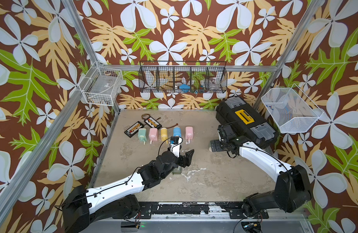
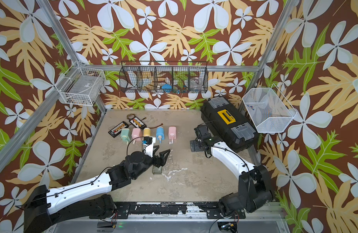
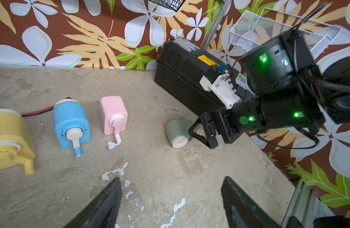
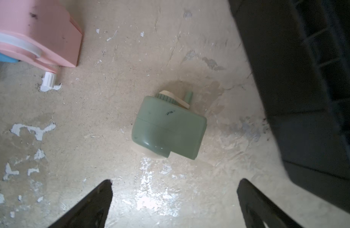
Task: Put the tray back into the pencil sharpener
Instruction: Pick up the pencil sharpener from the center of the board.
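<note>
Clear grey-green plastic tray (image 2: 158, 170) on desk (image 2: 194, 181) centre, by spread, empty left fingers (image 3: 111, 197). Sage-green pencil sharpener (image 4: 168, 126) tipped at right, under spread, empty right fingers (image 4: 95, 203). Pre-grasp stage; next, likely: grip both, align tray.

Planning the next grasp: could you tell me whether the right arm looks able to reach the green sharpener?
Probably yes: its open fingers point at the green sharpener, with nothing between them.
</note>
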You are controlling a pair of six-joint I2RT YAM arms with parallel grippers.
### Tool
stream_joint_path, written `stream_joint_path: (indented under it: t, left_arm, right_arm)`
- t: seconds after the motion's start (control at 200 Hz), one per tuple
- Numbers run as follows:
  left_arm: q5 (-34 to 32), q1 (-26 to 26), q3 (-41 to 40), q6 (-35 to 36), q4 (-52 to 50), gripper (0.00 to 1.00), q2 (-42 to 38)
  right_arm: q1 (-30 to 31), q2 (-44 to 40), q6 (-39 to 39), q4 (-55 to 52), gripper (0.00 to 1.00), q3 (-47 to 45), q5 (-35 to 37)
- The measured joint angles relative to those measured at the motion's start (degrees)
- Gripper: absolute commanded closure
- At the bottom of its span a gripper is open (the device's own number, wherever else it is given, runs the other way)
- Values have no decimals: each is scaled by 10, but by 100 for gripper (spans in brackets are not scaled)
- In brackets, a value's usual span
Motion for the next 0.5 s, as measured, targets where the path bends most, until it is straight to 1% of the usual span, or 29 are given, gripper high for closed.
stream_joint_path:
  t: [0.085, 0.195, 0.295, 0.501]
  left_arm:
    - [1, 2, 7, -14, -4, 17, 8]
    - [3, 3, 12, -27, -12, 15, 12]
    - [3, 5, 13, -29, -16, 12, 10]
    - [3, 17, 12, -40, -21, 9, 5]
  right_arm:
    - [0, 14, 50, 5, 0, -5, -2]
    - [0, 47, 95, 10, 0, 4, 2]
    - [0, 79, 113, 20, 0, 18, 2]
    - [-12, 136, 129, 42, 0, 35, -4]
